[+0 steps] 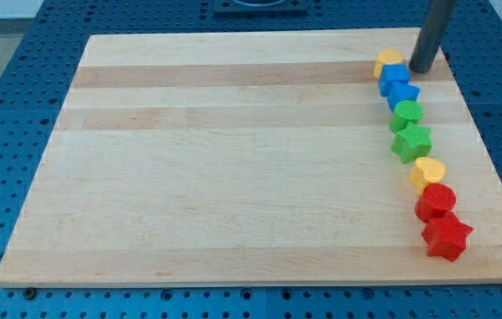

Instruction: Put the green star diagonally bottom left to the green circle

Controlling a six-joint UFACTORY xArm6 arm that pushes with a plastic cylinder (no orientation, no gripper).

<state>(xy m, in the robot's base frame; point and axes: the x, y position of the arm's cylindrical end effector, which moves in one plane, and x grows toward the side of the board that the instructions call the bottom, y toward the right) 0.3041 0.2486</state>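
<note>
On the wooden counter (pixel 233 159), the rod's tip (pixel 422 68) rests at the view's top right, just beside the blue blocks (pixel 396 81) and a yellow block (pixel 387 60). The green star (pixel 412 142) touches the green circle (pixel 405 113) from below in a crowded column above a yellow heart (pixel 427 171). A shove risks dragging neighbours along. There are no fingers; the rod holds nothing.

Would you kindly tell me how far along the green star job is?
Nothing looks done: the green star sits directly below, touching the green circle, not diagonally bottom left. My tip rests beside the blue blocks at the view's top. Still left: pushing the star leftward.
</note>
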